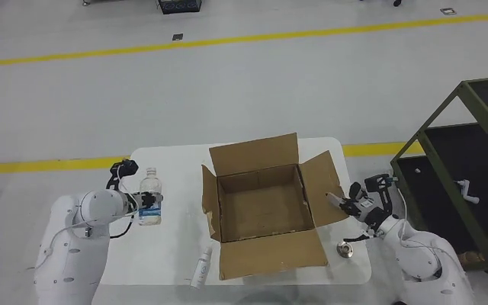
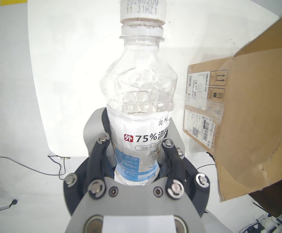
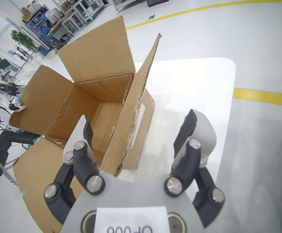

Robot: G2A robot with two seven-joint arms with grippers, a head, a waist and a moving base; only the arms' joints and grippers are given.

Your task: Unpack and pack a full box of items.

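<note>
date-time stamp on white cap [image 2: 142,11] of clear plastic bottle [image 2: 141,92], percentage and alcohol wording on its label [image 2: 141,141], barcoded stickers [image 2: 199,128] and up-arrows [image 2: 222,77] on brown cardboard box [image 2: 244,136]

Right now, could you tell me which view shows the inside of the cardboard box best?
The top view: it looks straight down into the cardboard box, whole floor visible. The right wrist view catches the inside obliquely; the left wrist view its labelled outer wall.
</note>
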